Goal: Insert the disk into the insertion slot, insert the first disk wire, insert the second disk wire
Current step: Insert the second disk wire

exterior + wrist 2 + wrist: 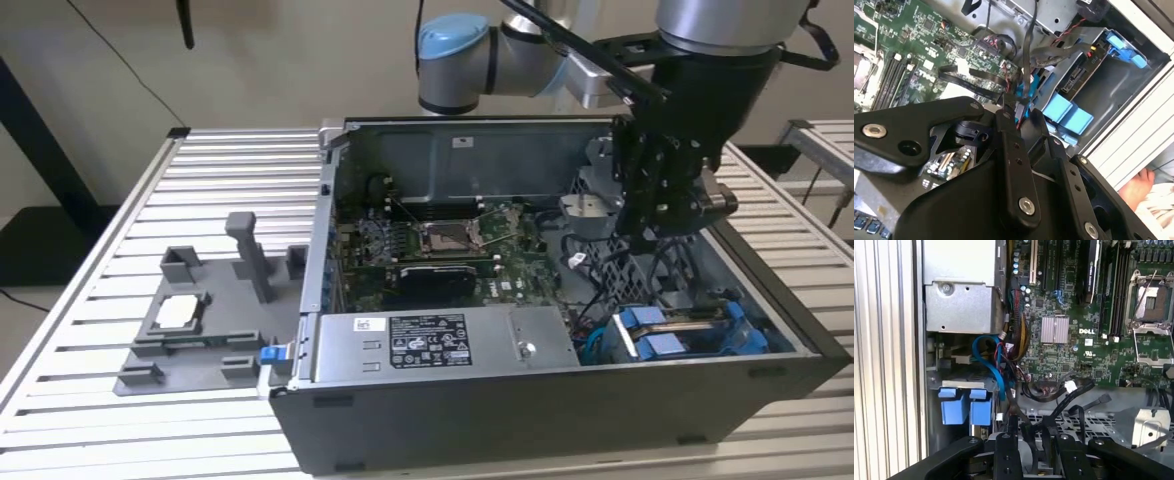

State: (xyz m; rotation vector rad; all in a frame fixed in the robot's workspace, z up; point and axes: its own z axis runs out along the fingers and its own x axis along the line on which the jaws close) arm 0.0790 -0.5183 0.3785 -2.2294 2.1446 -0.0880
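The open computer case (534,420) lies on the slatted table. The insertion slot (683,345), a dark bay with blue tabs (1066,112), sits at the case's corner on the exterior view's right. The disk (1079,77) lies inside it with its connector edge facing out. My black gripper (650,238) hangs above the case's perforated cage, a little beyond the slot. Its fingers (1006,115) stand close together, and a black disk wire (1027,55) runs down between them beside thin red and black leads. In the first wrist view the blue tabs (965,405) lie beside the fingers (1006,442).
A silver box with a white label (427,340) fills the case's front. The green motherboard (441,245) lies behind it. Loose cable bundles (1054,390) cross the cage. A grey fixture (200,320) stands on the table at the exterior view's left. A person's hand (1139,187) rests outside the case.
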